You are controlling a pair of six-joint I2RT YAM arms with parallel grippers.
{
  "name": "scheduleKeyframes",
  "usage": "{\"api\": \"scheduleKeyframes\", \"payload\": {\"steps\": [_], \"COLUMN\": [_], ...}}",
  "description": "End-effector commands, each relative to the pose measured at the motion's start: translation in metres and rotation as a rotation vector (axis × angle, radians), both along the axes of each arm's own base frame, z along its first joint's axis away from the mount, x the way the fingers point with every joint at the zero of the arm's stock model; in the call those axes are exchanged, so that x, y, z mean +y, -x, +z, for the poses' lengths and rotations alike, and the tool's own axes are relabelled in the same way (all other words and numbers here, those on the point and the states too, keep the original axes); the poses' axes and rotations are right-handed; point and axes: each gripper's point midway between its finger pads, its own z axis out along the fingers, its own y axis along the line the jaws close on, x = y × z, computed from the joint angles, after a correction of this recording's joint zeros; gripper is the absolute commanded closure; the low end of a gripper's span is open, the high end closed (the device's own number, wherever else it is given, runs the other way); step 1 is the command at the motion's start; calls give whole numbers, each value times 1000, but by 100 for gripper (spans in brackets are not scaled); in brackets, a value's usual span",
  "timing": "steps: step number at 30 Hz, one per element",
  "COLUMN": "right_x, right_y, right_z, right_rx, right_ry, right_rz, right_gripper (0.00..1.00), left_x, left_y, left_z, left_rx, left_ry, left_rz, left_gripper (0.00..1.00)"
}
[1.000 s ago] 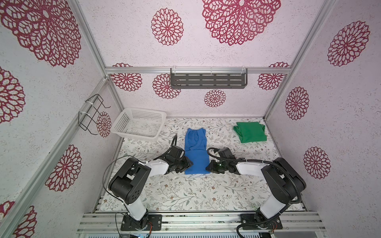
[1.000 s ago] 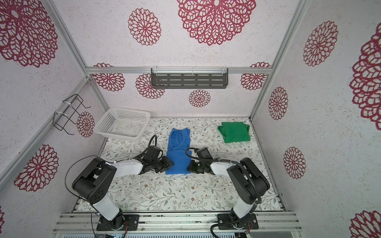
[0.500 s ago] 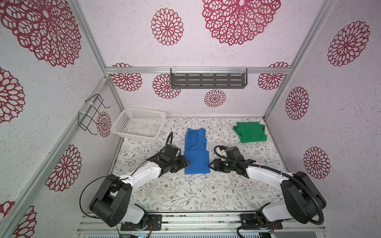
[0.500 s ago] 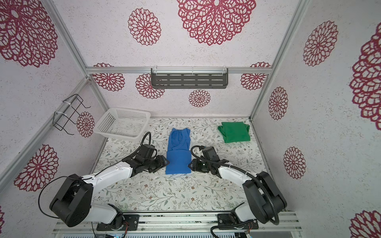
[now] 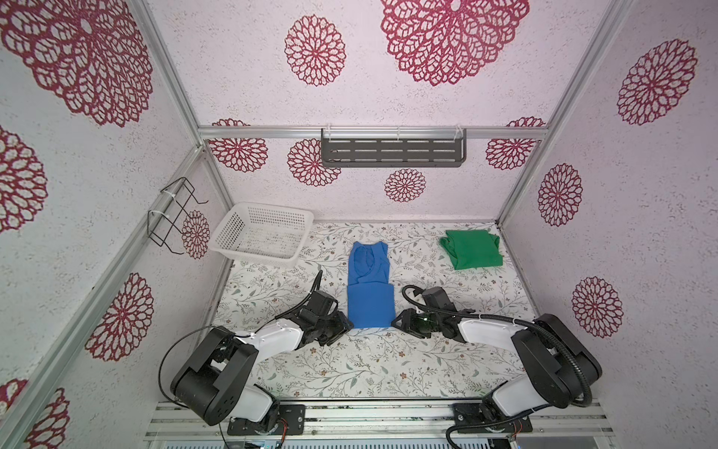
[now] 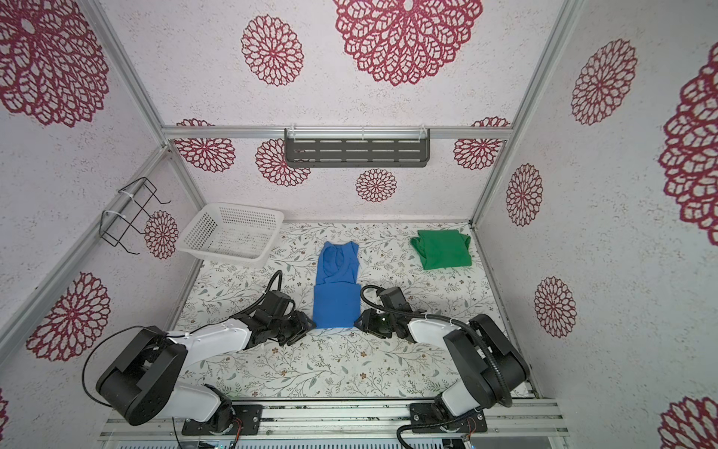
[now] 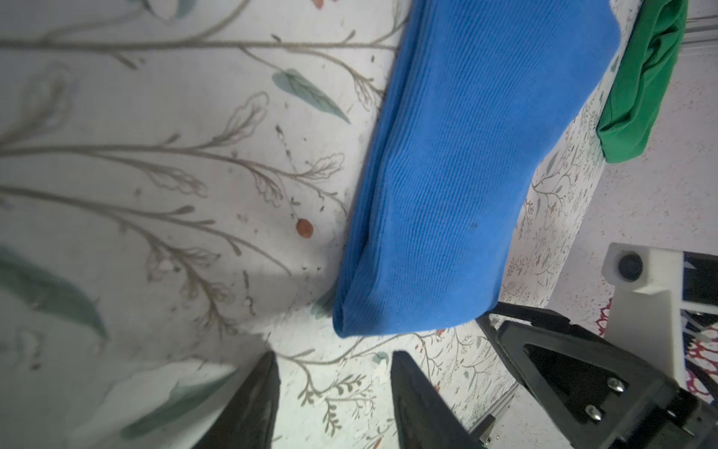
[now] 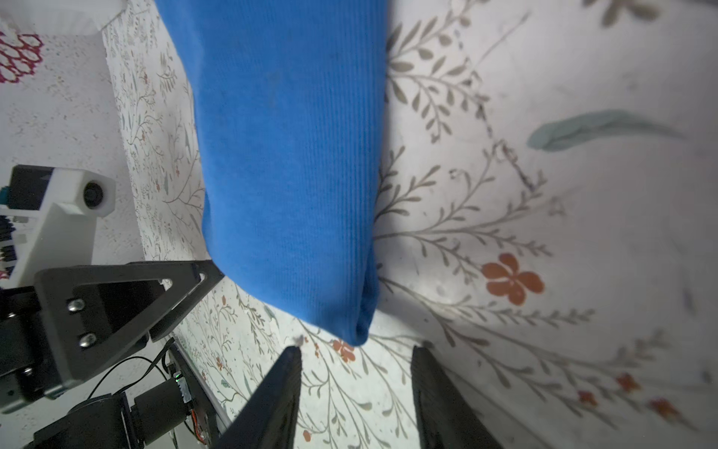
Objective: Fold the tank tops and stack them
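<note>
Surroundings, both top views: floral-print tabletop [image 5: 349, 361] boxed in by pale walls [image 5: 427, 97] with red rosettes.
Middle, both top views: blue top [image 5: 371, 303] [image 6: 336, 303] flat on the tabletop, near part folded into a rectangle, strap end toward the back wall.
Back right, both top views: green top [image 5: 472, 248] [image 6: 443, 248], folded, well apart from the blue top.
Back left, both top views: white basket [image 5: 272, 208] by the wall.
Near corners, both top views: left gripper [image 5: 344, 325] low beside the blue top's near left corner, right gripper [image 5: 398, 322] beside its near right corner.
Left wrist view: left gripper [image 7: 334, 357] with fingers spread, only bare tabletop between them; blue top [image 7: 447, 175] corner just ahead of the tips; green top [image 7: 645, 77] far behind; right gripper [image 7: 505, 334] at the opposite corner.
Right wrist view: right gripper [image 8: 357, 352] likewise spread and holding nothing; blue top [image 8: 287, 155] corner just ahead of the tips; left gripper [image 8: 206, 274] at the other corner.
</note>
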Motion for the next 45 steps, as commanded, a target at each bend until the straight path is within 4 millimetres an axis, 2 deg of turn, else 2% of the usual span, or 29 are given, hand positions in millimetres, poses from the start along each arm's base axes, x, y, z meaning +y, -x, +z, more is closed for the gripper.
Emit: {"api": "scheduleKeyframes", "payload": {"steps": [1,5,12,16,18,22,28,35,40,45], "right_x": [4,2,7,9,8,9,8,9,14,14], "right_y": [-3,-3,-4,-3,-3,-4,-7,-9,-4,11], "right_z": [-1,-13,-17,-18,-19,-17,-11,4,19,35], "right_rx": [-1,9,13,19,19,14,1,-64,-106,-132], "right_ry": [-13,17,17,14,17,23,45,97,141,193], "right_rz": [-12,-18,-24,-24,-27,-29,-15,26,80,137], "right_gripper": [52,53,55,60,66,86,99,100,100,100], "left_x": [0,0,-2,-6,-5,-3,1,23,20,14], "left_y": [0,-1,-3,-5,-4,-4,-8,-7,-3,17], "left_z": [-5,-12,-21,-21,-22,-22,-17,-2,9,17], "left_rx": [-3,6,10,8,9,9,-4,-42,-64,-50], "left_ry": [-4,-3,-14,-1,-4,-19,-50,-185,-196,-209], "left_rz": [26,45,56,59,59,62,74,82,49,15], "left_gripper": [52,54,57,65,70,81,100,100,100,100]}}
